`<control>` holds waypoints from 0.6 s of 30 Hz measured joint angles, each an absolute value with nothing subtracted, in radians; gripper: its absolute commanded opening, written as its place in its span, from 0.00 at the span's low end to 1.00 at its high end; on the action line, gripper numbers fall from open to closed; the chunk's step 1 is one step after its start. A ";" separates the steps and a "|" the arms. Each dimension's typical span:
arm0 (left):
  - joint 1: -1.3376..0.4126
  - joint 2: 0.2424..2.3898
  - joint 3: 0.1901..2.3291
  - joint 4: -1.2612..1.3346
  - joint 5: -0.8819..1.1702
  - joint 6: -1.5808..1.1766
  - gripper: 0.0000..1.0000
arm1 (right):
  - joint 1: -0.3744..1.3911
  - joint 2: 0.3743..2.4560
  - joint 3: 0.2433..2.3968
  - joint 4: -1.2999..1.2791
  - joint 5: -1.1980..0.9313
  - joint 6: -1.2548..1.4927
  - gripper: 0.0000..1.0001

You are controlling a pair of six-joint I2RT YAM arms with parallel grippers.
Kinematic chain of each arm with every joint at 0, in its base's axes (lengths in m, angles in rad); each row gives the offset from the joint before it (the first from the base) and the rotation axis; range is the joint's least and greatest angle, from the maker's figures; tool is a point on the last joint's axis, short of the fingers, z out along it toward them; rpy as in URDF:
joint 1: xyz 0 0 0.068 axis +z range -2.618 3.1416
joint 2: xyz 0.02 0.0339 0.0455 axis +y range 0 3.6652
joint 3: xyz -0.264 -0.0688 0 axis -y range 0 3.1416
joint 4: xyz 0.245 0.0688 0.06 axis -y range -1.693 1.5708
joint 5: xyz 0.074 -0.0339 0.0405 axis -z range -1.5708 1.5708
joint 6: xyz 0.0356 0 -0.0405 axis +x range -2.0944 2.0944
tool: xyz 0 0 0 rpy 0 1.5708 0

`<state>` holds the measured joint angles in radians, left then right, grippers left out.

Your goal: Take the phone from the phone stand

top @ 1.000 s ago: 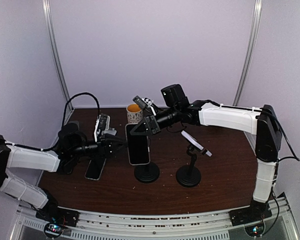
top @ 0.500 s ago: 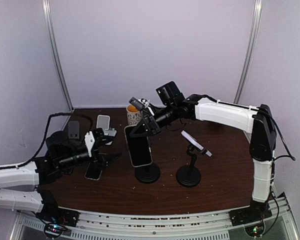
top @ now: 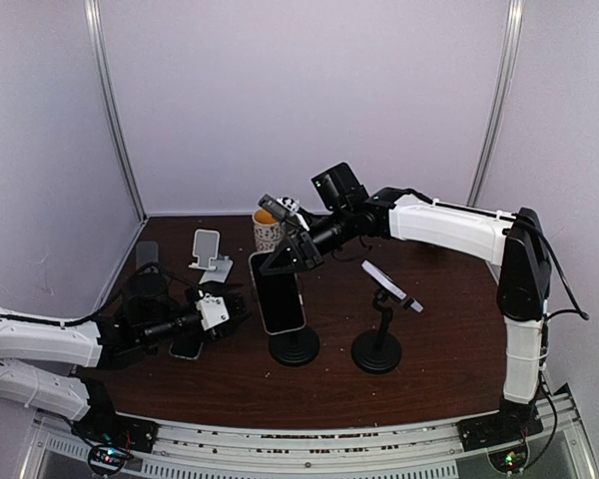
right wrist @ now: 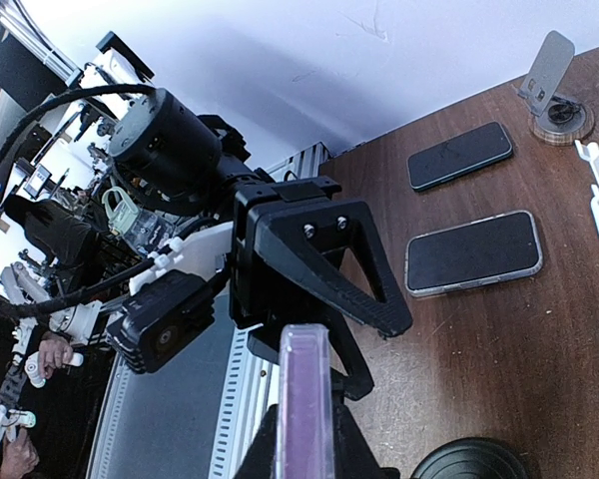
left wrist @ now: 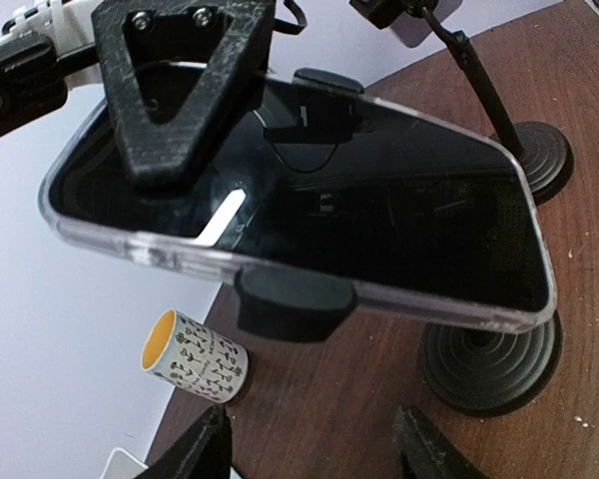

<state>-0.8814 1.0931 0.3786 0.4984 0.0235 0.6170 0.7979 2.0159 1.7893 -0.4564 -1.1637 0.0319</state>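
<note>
Right claw (top: 286, 257): closed on the top edge of the phone, one finger lying flat on the glass
Phone (left wrist: 379, 220): between the fingers of the right claw and hanging below them; it sits in the phone stand, gripped at both long sides by the clips (left wrist: 295, 304)
Phone stand (top: 295, 345): directly under the right claw, with its round base on the worktop (top: 429, 394); nothing presses it down
Left claw (left wrist: 314, 439): open and empty, low over the worktop, just beside the phone and facing its screen
Cup (top: 268, 230): just behind the right claw
Second stand (top: 378, 344): near the right claw, on its far side from the left claw; whether its head carries a phone I cannot tell
Risk 1: if the clips hold tight, a pull from the right claw may lift or tip the whole phone stand, because the base is free
Risk 2: the grip takes only a thin edge, so the phone may turn or slide out and fall on the worktop
Risk 3: a backward pull may knock the cup
Risk 4: the left claw is close and may push the phone sideways if it moves in
Count: two claws, two round-base stands, one phone in a stand, two flat phones (right wrist: 474, 251) on the worktop, two small desk stands (right wrist: 554, 70), one cup
</note>
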 measured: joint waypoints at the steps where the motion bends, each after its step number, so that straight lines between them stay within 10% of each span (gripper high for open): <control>1: -0.884 1.107 0.385 0.514 0.025 0.627 0.56 | 0.798 2.016 1.789 -0.456 -1.164 0.031 0.00; 9: -0.923 1.189 0.424 0.644 0.043 0.709 0.55 | 0.797 2.016 1.789 -0.463 -1.171 0.033 0.00; 18: -0.926 1.208 0.434 0.654 0.077 0.763 0.29 | 0.795 2.016 1.781 -0.471 -1.191 0.041 0.00</control>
<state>-0.9260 1.2083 0.4339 0.6544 0.0772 0.7628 0.7952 2.0159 1.7809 -0.4706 -1.1908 0.0414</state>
